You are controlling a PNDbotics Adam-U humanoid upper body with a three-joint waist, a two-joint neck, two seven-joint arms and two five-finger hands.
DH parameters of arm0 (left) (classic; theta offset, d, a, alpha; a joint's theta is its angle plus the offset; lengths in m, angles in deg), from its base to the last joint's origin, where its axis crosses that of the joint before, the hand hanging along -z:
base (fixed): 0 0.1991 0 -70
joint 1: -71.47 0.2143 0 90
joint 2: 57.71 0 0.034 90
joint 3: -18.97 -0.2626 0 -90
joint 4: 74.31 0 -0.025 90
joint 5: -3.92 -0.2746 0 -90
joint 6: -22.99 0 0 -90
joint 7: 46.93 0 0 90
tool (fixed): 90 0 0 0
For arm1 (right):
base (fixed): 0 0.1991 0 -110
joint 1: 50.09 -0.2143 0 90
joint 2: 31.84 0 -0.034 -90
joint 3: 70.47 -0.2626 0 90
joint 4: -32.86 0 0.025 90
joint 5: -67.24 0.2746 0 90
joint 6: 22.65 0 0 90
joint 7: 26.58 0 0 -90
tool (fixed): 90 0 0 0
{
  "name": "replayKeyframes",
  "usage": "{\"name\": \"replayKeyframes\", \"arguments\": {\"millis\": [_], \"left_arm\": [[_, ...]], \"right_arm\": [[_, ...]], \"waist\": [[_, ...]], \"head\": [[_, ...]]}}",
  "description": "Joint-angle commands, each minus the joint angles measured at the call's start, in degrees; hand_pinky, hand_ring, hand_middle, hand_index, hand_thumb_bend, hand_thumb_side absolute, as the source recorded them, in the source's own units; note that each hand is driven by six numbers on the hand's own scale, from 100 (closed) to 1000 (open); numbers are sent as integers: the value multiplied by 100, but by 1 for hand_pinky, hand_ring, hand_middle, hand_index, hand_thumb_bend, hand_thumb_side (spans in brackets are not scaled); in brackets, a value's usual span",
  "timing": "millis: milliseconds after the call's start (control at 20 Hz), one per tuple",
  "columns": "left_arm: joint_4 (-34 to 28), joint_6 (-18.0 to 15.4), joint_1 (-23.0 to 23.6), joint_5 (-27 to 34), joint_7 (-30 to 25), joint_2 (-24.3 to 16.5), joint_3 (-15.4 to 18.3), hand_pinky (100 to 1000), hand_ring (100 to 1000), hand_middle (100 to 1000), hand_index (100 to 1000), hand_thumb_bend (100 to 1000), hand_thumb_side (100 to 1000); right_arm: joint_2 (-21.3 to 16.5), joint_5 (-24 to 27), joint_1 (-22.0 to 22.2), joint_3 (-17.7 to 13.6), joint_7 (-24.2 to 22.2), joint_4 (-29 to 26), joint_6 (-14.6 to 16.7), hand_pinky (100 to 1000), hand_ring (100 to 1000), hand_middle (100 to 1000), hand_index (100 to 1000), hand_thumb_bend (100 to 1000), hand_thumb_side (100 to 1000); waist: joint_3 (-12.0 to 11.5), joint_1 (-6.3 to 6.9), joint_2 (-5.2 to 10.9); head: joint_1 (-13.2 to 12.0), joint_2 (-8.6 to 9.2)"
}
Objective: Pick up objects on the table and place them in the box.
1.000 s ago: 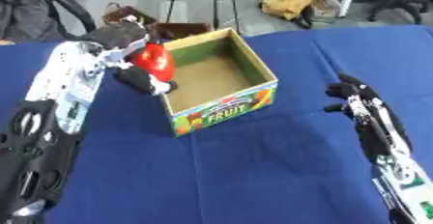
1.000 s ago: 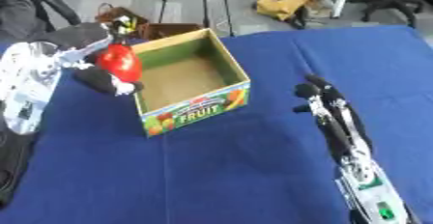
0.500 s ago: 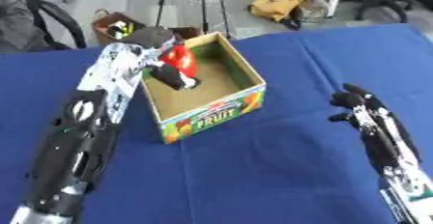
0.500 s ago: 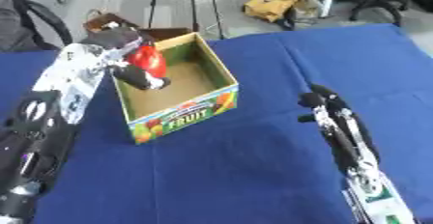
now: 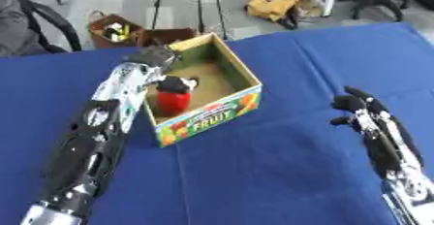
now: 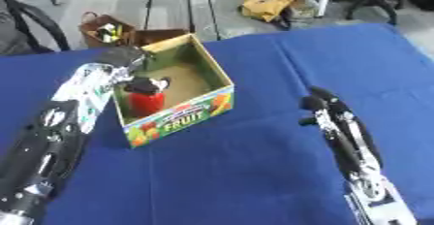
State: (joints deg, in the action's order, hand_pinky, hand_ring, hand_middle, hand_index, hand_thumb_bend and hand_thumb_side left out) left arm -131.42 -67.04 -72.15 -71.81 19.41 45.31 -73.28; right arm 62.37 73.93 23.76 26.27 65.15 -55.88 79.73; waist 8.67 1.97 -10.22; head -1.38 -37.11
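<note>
Open cardboard box with green inner walls and FRUIT print (image 5: 222, 114) sat on blue-covered desk (image 5: 280, 180). Red round object lay inside box by its left wall. Left hand (image 5: 151, 56) hung over box's left rim, fingers unclear. Right hand (image 5: 355, 106) hung above desk, fingers relaxed, well apart from box.

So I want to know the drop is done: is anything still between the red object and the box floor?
Nothing visible. The red object already sits inside the box, by the near-left wall, under the left hand.
</note>
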Motion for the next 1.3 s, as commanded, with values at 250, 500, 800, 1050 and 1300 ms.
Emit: {"name": "replayKeyframes", "arguments": {"millis": [250,500,800,1050,1300], "left_arm": [[-648,-407,177,616,685,-172,-177,925,891,916,921,217,1000],[-1410,-742,581,1092,1161,-226,-40,785,765,803,863,195,1000],[-2325,-931,1420,1656,1724,-178,-63,624,620,685,814,155,1000],[-2895,-575,2205,2139,2208,-17,-64,570,577,646,808,194,1000],[-3421,-134,2953,2599,2467,18,-293,557,563,633,805,203,1000]], "right_arm": [[-18,30,-41,-52,7,-63,20,619,786,724,892,100,695],[1,27,7,-101,55,-46,24,620,786,724,892,100,695],[-9,19,-13,-143,95,-45,39,620,786,724,892,100,696],[-16,12,-31,-165,119,-44,43,620,786,724,892,100,696],[-5,15,-31,-133,91,-38,37,620,786,723,892,100,697]], "waist": [[-165,-74,136],[-336,-97,162],[-517,-84,110],[-665,-94,73],[-694,-111,102]], "head": [[100,81],[188,58],[312,81],[328,82],[293,56]]}}
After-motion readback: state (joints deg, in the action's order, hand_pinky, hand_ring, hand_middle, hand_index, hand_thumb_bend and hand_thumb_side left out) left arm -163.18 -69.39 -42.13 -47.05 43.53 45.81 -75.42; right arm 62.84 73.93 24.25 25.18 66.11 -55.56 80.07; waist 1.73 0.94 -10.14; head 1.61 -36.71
